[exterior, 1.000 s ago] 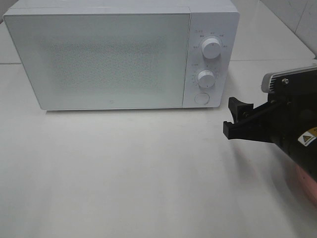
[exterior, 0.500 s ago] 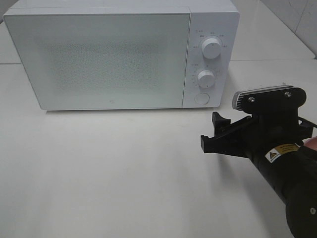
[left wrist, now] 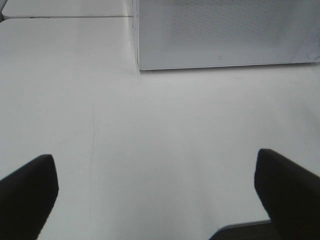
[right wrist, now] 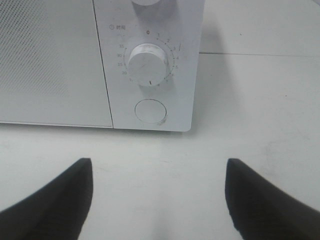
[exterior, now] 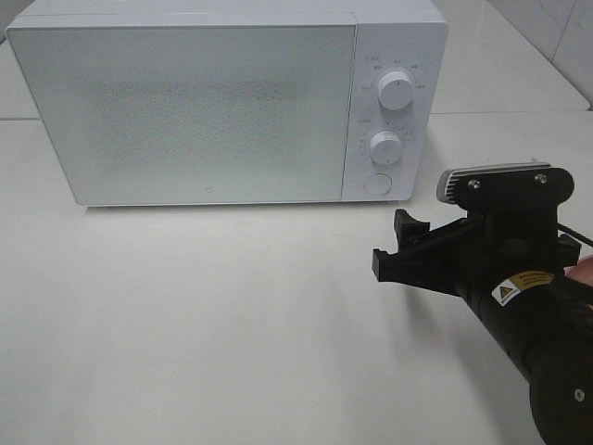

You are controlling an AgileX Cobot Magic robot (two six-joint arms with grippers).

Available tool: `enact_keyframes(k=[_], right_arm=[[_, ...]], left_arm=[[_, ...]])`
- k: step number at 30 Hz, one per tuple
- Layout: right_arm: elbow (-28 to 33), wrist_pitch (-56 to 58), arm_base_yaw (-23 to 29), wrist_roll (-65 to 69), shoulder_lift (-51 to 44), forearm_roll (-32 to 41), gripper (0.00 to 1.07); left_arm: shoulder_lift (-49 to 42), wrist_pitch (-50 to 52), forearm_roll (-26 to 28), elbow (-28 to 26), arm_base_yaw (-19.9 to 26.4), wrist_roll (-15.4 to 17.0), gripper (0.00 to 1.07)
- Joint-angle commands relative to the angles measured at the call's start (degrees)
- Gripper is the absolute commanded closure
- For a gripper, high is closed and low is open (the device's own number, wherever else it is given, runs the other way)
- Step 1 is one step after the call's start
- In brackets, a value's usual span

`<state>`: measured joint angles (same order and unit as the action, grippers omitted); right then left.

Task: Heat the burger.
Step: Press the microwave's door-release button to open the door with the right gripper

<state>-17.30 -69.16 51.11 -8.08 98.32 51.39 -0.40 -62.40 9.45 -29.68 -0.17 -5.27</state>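
The white worktop [exterior: 204,324] fills most of the high view, with a broad open stretch running from the front of the microwave [exterior: 185,111] to the near edge and across to the left side. The microwave stands at the back with its door shut. The door's dotted panel hides the inside, so I cannot tell what it holds. The burger shows in none of the views.

The right arm [exterior: 528,324] comes in from the right edge. Its right hand [exterior: 391,243] hangs over the worktop in front of the control panel and a little to its right, touching nothing. Its fingers [right wrist: 55,200] are spread wide apart with nothing between them, and in the wrist view they frame the lower part of the panel.

The left hand [left wrist: 155,195] shows only in its own wrist view, with its fingers [left wrist: 27,192] wide apart and empty over bare worktop. The microwave's left front corner [left wrist: 137,67] stands well ahead of it.

A pink sliver [exterior: 582,269] peeks out behind the right arm at the view's edge, and too little shows to name it.

On the panel the upper dial [exterior: 397,90] sits above the lower dial [exterior: 384,146], with the round button [exterior: 376,184] just below.
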Motion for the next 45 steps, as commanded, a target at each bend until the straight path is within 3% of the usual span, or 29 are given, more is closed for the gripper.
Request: enact_keyframes(k=[1, 4, 6, 9, 11, 17, 22, 24, 27, 45], right_arm=[[-0.3, -3.9, 0.2, 8.6, 0.1, -0.2, 0.38], [-0.3, -3.9, 0.2, 11.5, 0.1, -0.2, 0.4], [-0.3, -3.9, 0.2, 25.1, 0.1, -0.2, 0.47], [-0.3, -3.9, 0.2, 29.0, 0.1, -0.2, 0.5], [-0.3, -3.9, 0.2, 44.3, 0.1, -0.2, 0.6], [-0.3, -2.9, 0.2, 63.9, 0.1, -0.2, 0.75], [-0.3, -2.9, 0.2, 71.5, 0.1, -0.2, 0.84], [-0.3, -2.9, 0.2, 77.3, 0.1, -0.1, 0.96], [-0.3, -2.9, 0.2, 78.3, 0.1, -0.1, 1.06], [-1.9, 2.0, -1.0, 84.9, 1.8, 4.0, 1.07]], left_arm=[[-0.7, 0.9, 0.5, 0.1, -0.3, 0.0, 0.07], [-0.7, 0.9, 0.5, 0.1, -0.3, 0.0, 0.07], [-0.7, 0.9, 0.5, 0.1, -0.3, 0.0, 0.07], [-0.7, 0.9, 0.5, 0.1, -0.3, 0.0, 0.07], [-0.7, 0.9, 0.5, 0.1, -0.3, 0.0, 0.07], [-0.7, 0.9, 0.5, 0.1, -0.3, 0.0, 0.07], [-0.7, 0.9, 0.5, 0.1, -0.3, 0.0, 0.07], [-0.7, 0.9, 0.5, 0.1, -0.3, 0.0, 0.07], [-0.7, 0.9, 0.5, 0.1, -0.3, 0.0, 0.07], [-0.7, 0.9, 0.5, 0.1, -0.3, 0.0, 0.07]])
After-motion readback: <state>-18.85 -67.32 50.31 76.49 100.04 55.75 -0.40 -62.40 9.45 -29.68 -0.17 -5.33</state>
